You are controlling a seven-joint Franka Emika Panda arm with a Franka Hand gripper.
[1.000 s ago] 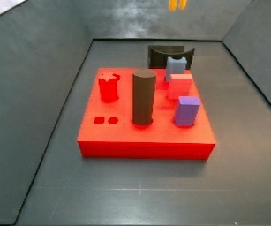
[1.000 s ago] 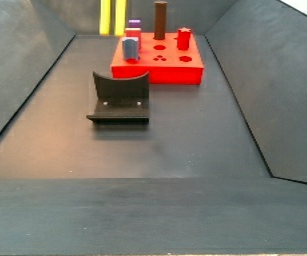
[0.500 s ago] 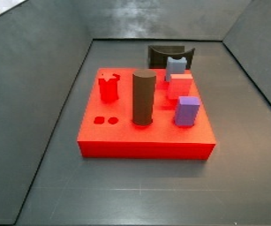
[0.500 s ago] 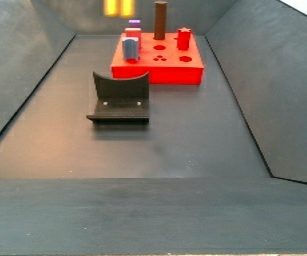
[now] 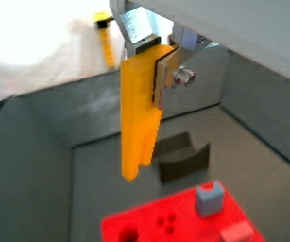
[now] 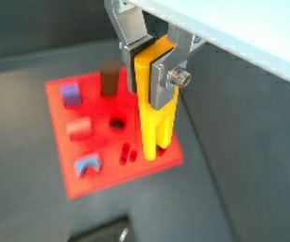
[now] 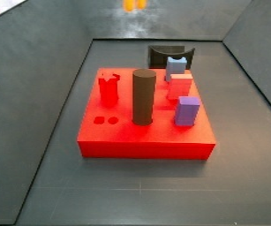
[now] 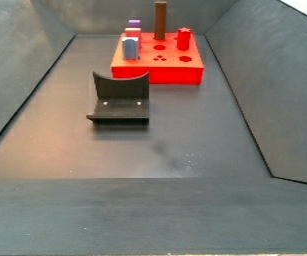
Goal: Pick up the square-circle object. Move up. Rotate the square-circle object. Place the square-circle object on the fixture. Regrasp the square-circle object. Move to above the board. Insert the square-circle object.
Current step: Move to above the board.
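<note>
My gripper (image 5: 148,59) is shut on the square-circle object (image 5: 140,118), a long yellow-orange bar hanging down from the silver fingers (image 6: 173,74) in both wrist views. Held high, the bar (image 6: 155,113) hangs over the red board (image 6: 94,142). The black fixture (image 5: 181,157) stands on the floor beyond the board (image 5: 173,225). In a side view only the bar's orange end (image 7: 134,5) shows at the picture's upper edge, above the fixture (image 7: 167,54) and board (image 7: 114,134); the gripper itself is out of frame. In another side view the fixture (image 8: 120,98) and board (image 8: 164,70) show, the bar does not.
On the board stand a tall dark cylinder (image 7: 144,95), a purple block (image 7: 187,110), red pegs (image 7: 108,86) and a blue-grey piece (image 7: 176,64). Grey sloping walls (image 7: 37,53) enclose the dark floor (image 8: 156,150).
The bar has risen out of one side view's upper edge. In the other side view its orange end has shifted left along the upper edge. Nothing on the board or fixture moved.
</note>
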